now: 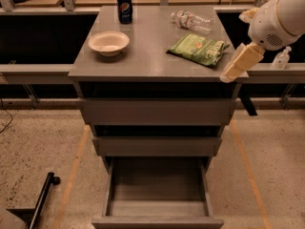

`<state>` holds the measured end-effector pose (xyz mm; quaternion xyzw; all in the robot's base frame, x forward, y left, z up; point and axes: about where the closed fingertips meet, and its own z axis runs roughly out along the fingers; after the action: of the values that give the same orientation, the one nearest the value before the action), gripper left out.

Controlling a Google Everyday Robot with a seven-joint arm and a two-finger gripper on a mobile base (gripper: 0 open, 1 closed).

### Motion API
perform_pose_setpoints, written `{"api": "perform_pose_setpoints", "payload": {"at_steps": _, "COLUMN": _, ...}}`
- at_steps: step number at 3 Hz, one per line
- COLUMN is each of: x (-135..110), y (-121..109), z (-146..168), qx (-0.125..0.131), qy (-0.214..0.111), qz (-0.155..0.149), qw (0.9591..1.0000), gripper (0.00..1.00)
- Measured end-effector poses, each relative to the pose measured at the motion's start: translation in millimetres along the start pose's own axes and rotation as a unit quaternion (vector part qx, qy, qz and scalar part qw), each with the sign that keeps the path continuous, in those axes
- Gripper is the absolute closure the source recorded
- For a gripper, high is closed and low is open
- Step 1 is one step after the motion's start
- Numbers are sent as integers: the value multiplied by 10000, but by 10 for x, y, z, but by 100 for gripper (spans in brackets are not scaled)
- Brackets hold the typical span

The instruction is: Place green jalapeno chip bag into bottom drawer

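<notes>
The green jalapeno chip bag point(197, 48) lies flat on the right half of the grey cabinet top point(147, 61). The bottom drawer point(157, 194) is pulled out and open, and its box is empty inside. My gripper point(238, 63) hangs off the white arm at the cabinet's front right corner, pointing down and to the left. It is just right of the bag, apart from it, and holds nothing that I can see.
A white bowl point(108, 43) sits at the left of the top, a blue soda can point(124, 7) at the back, a clear water bottle point(192, 21) behind the bag. The two upper drawers point(157, 112) stick out slightly. A small bottle point(281, 58) stands on the right ledge.
</notes>
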<state>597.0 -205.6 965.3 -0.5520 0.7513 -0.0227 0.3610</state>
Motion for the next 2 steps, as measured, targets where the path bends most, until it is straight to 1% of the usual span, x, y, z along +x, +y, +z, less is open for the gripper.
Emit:
{"api": "perform_pose_setpoints", "payload": {"at_steps": 1, "x": 74, "y": -333, "z": 262, "qx": 131, "qy": 134, "qz": 29, "qw": 9998, "gripper": 0}}
{"api": "perform_pose_setpoints", "payload": {"at_steps": 2, "x": 83, "y": -382, "z": 298, "qx": 153, "qy": 154, "qz": 23, "qw": 9998, "gripper": 0}}
